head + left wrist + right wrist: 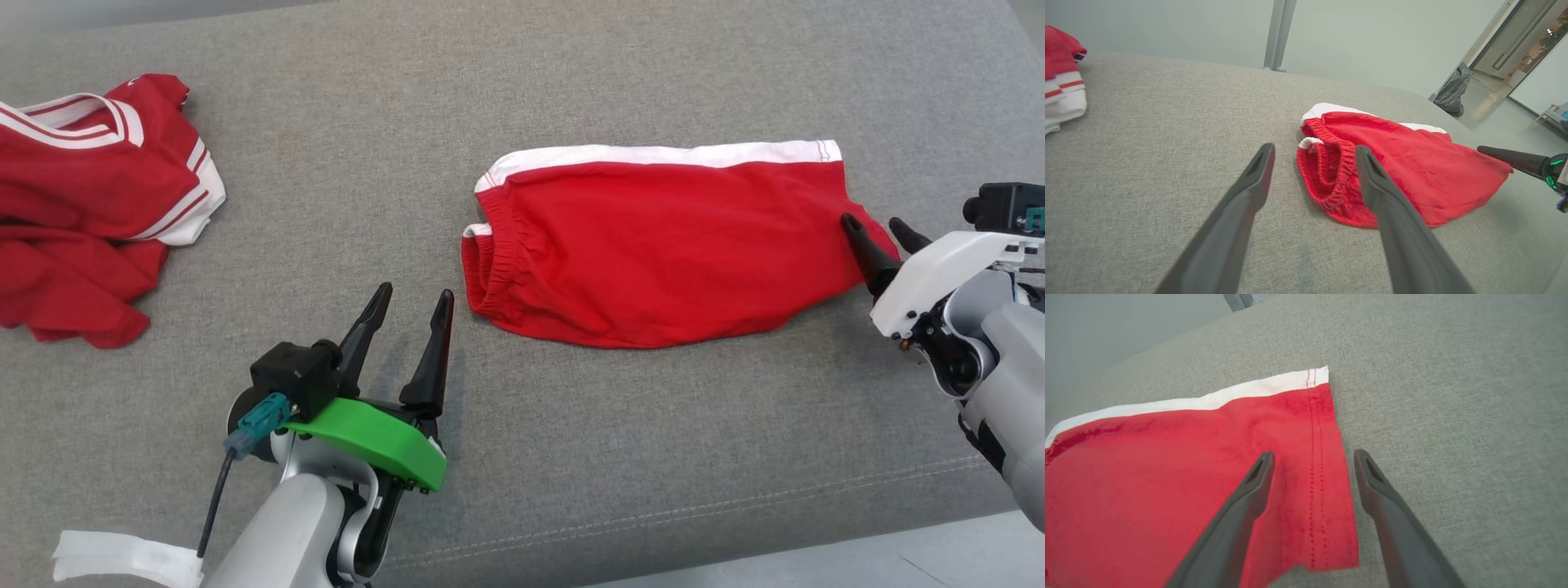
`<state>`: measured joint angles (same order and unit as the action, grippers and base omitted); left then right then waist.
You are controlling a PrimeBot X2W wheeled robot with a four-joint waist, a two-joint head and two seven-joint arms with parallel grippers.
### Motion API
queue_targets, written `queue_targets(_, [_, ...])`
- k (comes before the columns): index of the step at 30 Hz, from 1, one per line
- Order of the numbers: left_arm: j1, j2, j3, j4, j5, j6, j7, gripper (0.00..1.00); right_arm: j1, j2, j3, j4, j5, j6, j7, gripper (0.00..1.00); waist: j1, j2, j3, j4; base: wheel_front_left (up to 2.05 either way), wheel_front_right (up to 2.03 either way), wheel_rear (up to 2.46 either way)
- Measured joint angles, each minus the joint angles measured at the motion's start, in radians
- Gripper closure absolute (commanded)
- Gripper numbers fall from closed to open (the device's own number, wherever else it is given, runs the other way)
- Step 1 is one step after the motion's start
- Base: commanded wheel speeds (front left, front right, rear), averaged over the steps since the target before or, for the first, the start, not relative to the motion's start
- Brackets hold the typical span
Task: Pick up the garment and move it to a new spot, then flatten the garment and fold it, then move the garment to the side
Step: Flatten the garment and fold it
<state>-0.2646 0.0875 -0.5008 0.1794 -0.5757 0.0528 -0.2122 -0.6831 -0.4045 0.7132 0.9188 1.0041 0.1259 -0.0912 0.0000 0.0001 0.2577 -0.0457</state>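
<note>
1. Head view: the garment (653, 253), a pair of red shorts with a white stripe (669, 155) along the far edge, lies flat and doubled over on the grey cushion (326, 122), right of centre. A crumpled red jersey (90, 196) sits well apart at the far left. The left gripper (415, 292) hovers just beside the elastic waistband (498, 245), fingers spread and empty. The right gripper (872, 222) is at the opposite end, also spread, with one finger over the cloth.

2. Left wrist view: the left gripper (1314, 151) points at the gathered waistband (1339, 171), which bulges up in a soft, ruffled loop. It looks the thickest and easiest part to pinch. The cloth appears light and limp, so it would probably sag and unfold if lifted from one end alone.

3. Right wrist view: the right gripper (1313, 455) straddles the stitched hem (1316, 477), one finger above the red fabric and the other above bare cushion, gripping nothing. The hem lies thin and close to the cushion, so a hold there probably needs the fingers pressed low to catch both layers. Taking the waistband and the hem together seems the surest way to keep the fold.
</note>
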Motion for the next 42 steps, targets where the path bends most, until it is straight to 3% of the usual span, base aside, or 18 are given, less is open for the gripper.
queue_targets(9, [0.021,0.001,0.018,0.006,0.017,0.007,-0.01,0.0,-0.004,-0.032,-0.001,-0.031,-0.068,-0.001,-0.153,0.0,0.0,0.0,-0.041,-0.031,0.0,0.0,0.0])
queue_targets(19, [0.052,0.007,0.075,0.02,0.028,0.035,-0.028,0.0,-0.005,-0.01,-0.007,-0.145,-0.156,-0.026,-0.164,0.0,0.0,0.0,-0.105,-0.067,0.0,0.0,0.0])
queue_targets(29, [0.119,0.016,0.153,0.022,0.059,0.053,-0.037,0.0,0.062,0.028,-0.137,-0.376,-0.251,-0.119,-0.164,0.0,0.0,0.0,-0.176,-0.079,0.0,0.0,0.0])
queue_targets(39, [0.205,0.012,0.251,-0.038,0.104,0.063,-0.04,0.0,0.292,0.085,-0.183,-0.506,-0.321,-0.188,-0.164,0.0,0.0,0.0,-0.233,-0.091,0.0,0.0,0.0])
queue_targets(42, [0.23,0.001,0.266,-0.051,0.115,0.063,-0.04,0.0,0.336,0.086,-0.191,-0.539,-0.34,-0.191,-0.164,0.0,0.0,0.0,-0.243,-0.095,0.0,0.0,0.0])
